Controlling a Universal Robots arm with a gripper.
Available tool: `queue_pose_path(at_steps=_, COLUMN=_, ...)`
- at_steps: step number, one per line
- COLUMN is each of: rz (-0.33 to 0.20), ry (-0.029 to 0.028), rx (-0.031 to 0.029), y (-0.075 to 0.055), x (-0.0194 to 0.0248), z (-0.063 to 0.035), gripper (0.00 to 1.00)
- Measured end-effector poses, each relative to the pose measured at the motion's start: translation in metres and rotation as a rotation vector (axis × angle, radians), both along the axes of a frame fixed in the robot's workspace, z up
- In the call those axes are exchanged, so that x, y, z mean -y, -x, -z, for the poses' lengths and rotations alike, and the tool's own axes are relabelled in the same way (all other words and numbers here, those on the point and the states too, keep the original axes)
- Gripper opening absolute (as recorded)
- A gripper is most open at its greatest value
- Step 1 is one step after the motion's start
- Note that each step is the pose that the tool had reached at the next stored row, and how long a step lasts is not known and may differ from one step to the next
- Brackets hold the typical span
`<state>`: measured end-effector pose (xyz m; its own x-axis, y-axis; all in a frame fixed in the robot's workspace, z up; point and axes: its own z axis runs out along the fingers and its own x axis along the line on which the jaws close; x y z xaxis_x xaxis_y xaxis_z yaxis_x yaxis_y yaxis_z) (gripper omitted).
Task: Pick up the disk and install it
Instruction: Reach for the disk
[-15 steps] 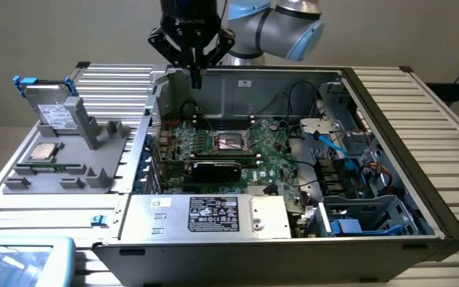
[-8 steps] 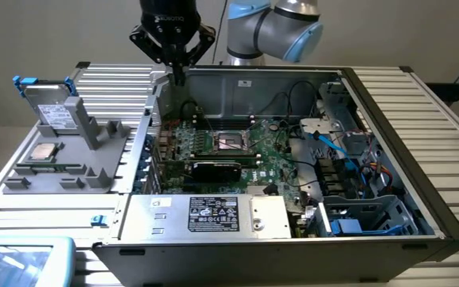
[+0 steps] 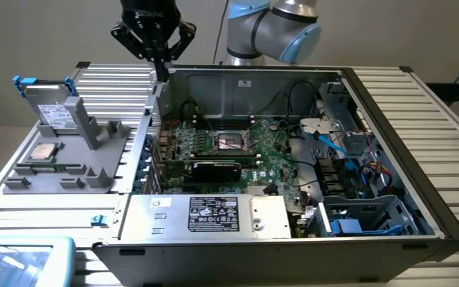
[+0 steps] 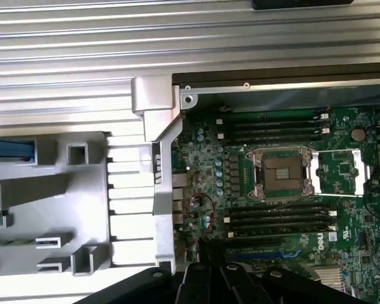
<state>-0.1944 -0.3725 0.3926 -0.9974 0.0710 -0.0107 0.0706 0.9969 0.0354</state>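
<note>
The gripper is hanging at the upper left of the exterior view, over the back corner of the open computer case, its fingers pressed together and grasping nothing. The disk is standing upright in the grey holder at the exterior view's left, apart from the gripper, with a small square chip lying just in front of it.

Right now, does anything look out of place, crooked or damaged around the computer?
Nothing looks damaged or spilled. The disk stands upright in the grey holder at the exterior view's left, outside the open computer case. The board's processor socket is empty; a chip lies in the holder. That looks staged, not faulty.
</note>
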Motion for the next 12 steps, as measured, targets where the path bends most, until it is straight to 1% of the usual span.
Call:
queue_pose_path(at_steps=5, rz=0.0, ry=0.0068, rx=-0.0081, y=0.02, x=-0.0087, z=0.0, gripper=0.11)
queue_pose_path(at_steps=12, rz=0.0, ry=0.0145, rx=-0.0129, y=0.052, x=-0.0205, z=0.0003, gripper=0.11)
